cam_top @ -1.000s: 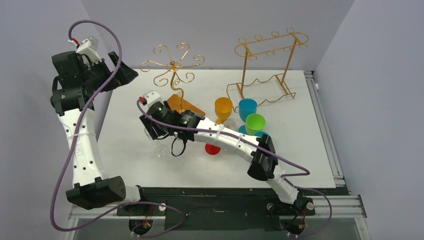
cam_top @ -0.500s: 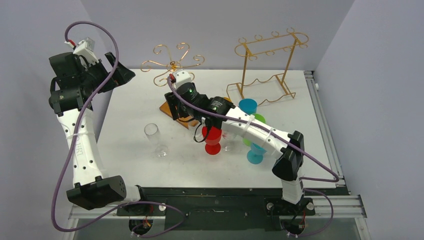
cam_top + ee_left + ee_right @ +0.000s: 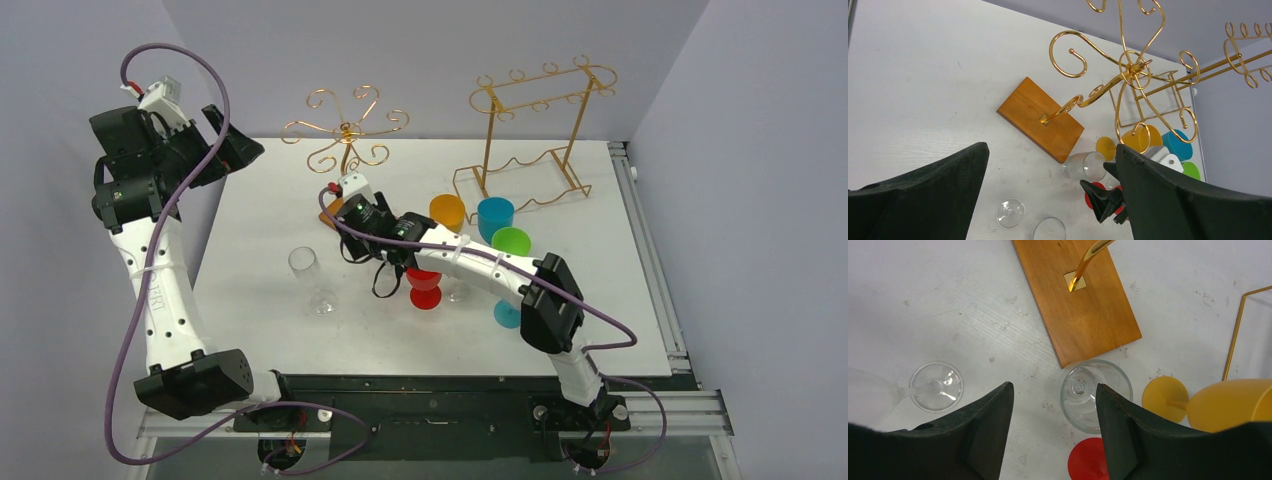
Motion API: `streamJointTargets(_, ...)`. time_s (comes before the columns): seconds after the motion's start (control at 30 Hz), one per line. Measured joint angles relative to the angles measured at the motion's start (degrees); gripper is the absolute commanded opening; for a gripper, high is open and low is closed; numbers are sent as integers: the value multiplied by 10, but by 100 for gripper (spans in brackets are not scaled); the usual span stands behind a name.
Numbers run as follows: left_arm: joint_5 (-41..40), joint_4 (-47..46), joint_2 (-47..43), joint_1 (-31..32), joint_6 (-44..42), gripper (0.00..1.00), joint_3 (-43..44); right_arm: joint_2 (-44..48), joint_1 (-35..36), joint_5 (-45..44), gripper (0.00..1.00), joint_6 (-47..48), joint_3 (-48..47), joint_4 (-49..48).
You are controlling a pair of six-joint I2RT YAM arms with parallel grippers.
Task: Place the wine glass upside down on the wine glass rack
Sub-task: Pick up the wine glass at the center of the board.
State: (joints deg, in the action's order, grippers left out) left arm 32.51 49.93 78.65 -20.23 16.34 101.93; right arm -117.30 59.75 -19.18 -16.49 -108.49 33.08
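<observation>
Pulled back from over the wine glass rack [image 3: 1083, 315], the right pincer [image 3: 1053, 387] is held spread and empty above a clear wine glass [image 3: 1095, 395], stood upright on the bench [image 3: 948, 300] just beside the rack's wooden base.

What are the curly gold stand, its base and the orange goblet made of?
The stand looks like bent metal wire with a shiny gold finish. Its base appears to be wood: brown, with visible grain. The orange goblet is probably plastic: opaque, evenly coloured, with a dull sheen.
</observation>
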Motion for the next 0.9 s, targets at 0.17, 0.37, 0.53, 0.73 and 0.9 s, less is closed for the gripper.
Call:
streamJointTargets(0.17, 9, 0, 0, -2, 0, 96, 0, -9, 0, -5, 54, 0, 17, -19)
streamJointTargets(0.37, 14, 0, 0, -2, 0, 96, 0, -14, 0, -17, 51, -1, 51, -40)
streamJointTargets(0.53, 19, 0, 0, -2, 0, 96, 0, -14, 0, -23, 46, -6, 72, -43)
streamJointTargets(0.73, 23, 0, 0, -2, 0, 96, 0, -16, -1, -24, 36, -12, 82, -52)
streamJointTargets(0.9, 23, 0, 0, -2, 0, 96, 0, -20, -7, -16, 27, -21, 81, -61)
